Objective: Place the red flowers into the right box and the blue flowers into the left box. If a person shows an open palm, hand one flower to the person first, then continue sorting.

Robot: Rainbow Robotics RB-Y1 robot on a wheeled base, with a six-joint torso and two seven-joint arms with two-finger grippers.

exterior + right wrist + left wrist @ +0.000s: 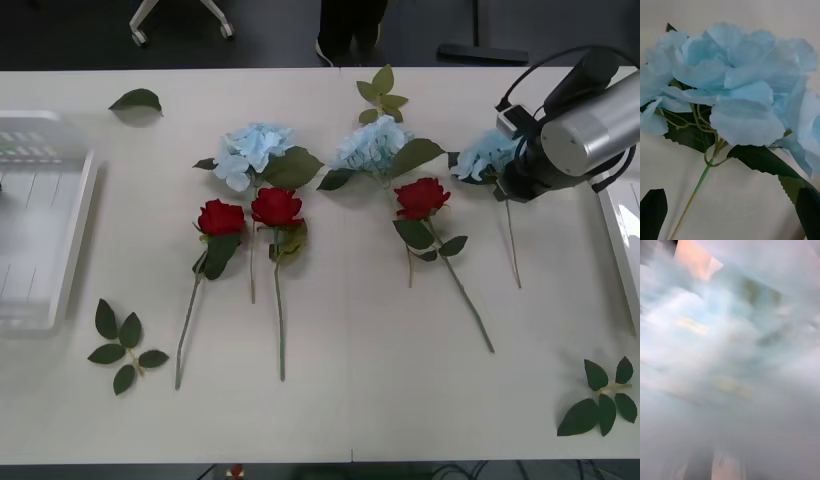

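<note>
front view: right arm [585,130] reaches in from 3 o'clock, its wrist over the rightmost blue flower [485,155]. the right gripper's fingers are hidden behind the wrist here, so cannot tell if they are apart or together. right wrist view: that bloom [741,86] sits close under the camera, pale petals over dark leaves, thin green stem [696,187] lying on the table; no finger seen touching it.

two more blue flowers lie toward 12 o'clock of table centre, one left [255,150] and one middle [372,148]. three red flowers lie just below them: two side by side [221,217] [276,206] at 9 o'clock of centre, one [421,197] toward 2 o'clock, the left two stems pointing to 6 o'clock, the right one to 5 o'clock.

left box [70,250] sits at the 9 o'clock edge, right box [615,225] at the 3 o'clock edge (only its rim seen). loose leaf sprigs [125,345] lie near the corners.

left wrist view is a pale blur; left gripper state: cannot tell.
</note>
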